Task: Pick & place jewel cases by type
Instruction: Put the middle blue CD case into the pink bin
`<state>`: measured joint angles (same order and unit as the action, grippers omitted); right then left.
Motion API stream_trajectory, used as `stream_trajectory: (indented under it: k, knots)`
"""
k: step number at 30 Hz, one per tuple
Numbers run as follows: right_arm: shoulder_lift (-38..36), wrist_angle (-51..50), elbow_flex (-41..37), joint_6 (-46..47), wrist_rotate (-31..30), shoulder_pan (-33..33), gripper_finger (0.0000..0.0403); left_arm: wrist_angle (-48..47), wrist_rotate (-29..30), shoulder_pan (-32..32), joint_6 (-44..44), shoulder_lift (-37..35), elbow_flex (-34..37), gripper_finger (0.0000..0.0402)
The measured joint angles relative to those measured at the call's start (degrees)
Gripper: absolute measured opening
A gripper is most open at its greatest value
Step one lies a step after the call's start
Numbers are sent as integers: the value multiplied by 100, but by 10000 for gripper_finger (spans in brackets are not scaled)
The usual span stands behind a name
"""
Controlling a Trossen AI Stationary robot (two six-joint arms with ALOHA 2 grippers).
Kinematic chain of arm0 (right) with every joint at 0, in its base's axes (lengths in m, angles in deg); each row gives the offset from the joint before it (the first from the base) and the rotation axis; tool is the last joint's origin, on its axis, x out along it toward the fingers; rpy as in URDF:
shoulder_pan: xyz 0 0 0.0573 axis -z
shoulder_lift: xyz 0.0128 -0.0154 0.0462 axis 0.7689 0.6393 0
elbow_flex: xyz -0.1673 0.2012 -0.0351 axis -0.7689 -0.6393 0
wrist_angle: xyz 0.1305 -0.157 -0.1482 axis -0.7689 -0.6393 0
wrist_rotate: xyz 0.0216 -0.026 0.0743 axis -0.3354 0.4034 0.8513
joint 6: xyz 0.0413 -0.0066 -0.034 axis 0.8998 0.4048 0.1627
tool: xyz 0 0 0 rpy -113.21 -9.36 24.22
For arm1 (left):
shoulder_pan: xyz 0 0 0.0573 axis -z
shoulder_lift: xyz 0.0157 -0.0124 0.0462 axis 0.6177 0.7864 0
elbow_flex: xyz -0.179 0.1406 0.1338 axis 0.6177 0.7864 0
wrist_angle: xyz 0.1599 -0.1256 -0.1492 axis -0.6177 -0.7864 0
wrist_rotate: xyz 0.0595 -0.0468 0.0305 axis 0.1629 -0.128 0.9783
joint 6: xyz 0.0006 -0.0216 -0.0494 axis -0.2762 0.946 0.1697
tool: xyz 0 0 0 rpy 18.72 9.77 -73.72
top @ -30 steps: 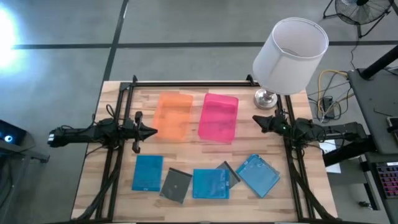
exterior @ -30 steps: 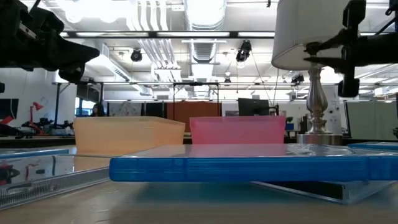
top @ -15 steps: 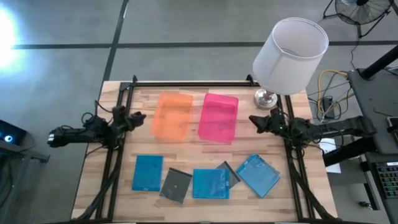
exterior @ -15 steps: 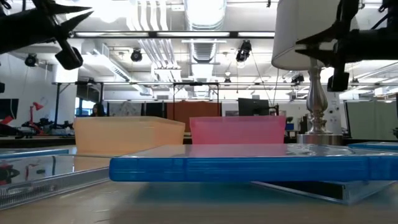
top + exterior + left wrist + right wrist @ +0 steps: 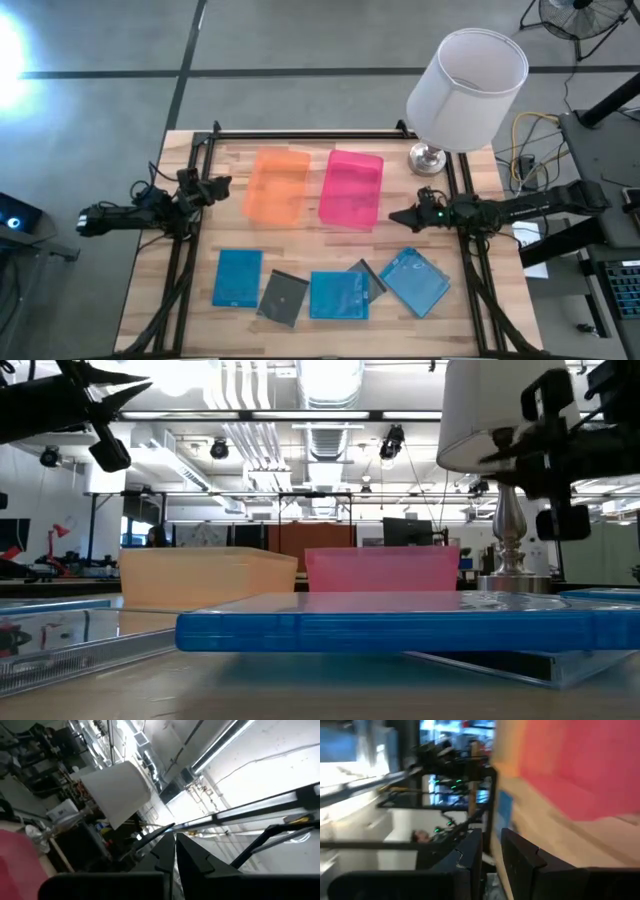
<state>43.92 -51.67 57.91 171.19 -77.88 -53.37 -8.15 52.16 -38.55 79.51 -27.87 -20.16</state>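
**Sorting not started: all five cases on the surface**

I find the orange tray [image 5: 277, 186] and pink tray [image 5: 351, 188] empty. Five jewel cases [image 5: 339, 296] lie flat in a row along the near edge; the right-hand blue one sits skewed, corner toward the trays. Left gripper [image 5: 222, 184] fingers closed, holding nothing, at the left edge; right gripper [image 5: 396, 217] narrowly parted, beside the pink tray.

There are five flat cases on the table. Three are blue: one [image 5: 237, 277], two [image 5: 338, 296], three [image 5: 415, 281]. Two are dark: one [image 5: 283, 296] and another [image 5: 372, 278] mostly hidden between two blue ones. There are two trays, one orange tray [image 5: 277, 186] and one pink tray [image 5: 352, 188]. There is one lamp [image 5: 465, 78]. Two robot arms reach in.
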Motion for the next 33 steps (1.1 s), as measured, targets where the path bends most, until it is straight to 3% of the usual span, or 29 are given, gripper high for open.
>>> stream_trajectory:
  k: [5, 9, 12, 15, 17, 19, 22, 24, 29, 33]
  knots:
    - [249, 267, 1, 170, -85, 2, 68, 226, 8, 3, 14, 19, -50, 0]
    - [396, 72, 117, 612, 747, -51, 82, -8, 8, 4, 1, 296, -509, 0]
    - [568, -753, 492, 737, 1066, -148, 104, -111, 5, 6, -87, 733, -924, 0]
    - [794, -2301, 1060, 718, 1252, -243, 127, -424, -167, 8, -374, 1290, -1395, 0]
    - [954, -3396, 1490, 553, 1260, -329, 140, -1151, -184, 11, -328, 1700, -1756, 0]
    - [1126, -4279, 1899, 427, 1263, -420, 150, -2503, -203, 9, -116, 2107, -2191, 0]
    - [1335, -4912, 2332, 274, 1382, -586, 160, -4618, -549, 11, 128, 2703, -2880, 0]
    - [1452, -5001, 2518, 273, 1512, -714, 165, -5515, -773, 32, 140, 3070, -3236, 0]
    - [1750, -5039, 2715, 584, 1652, -1120, 174, -6043, -950, 223, -108, 3695, -3718, 4]
    - [2130, -4995, 2894, 911, 1484, -1499, 187, -6042, -1294, 459, -157, 4018, -3760, 38]
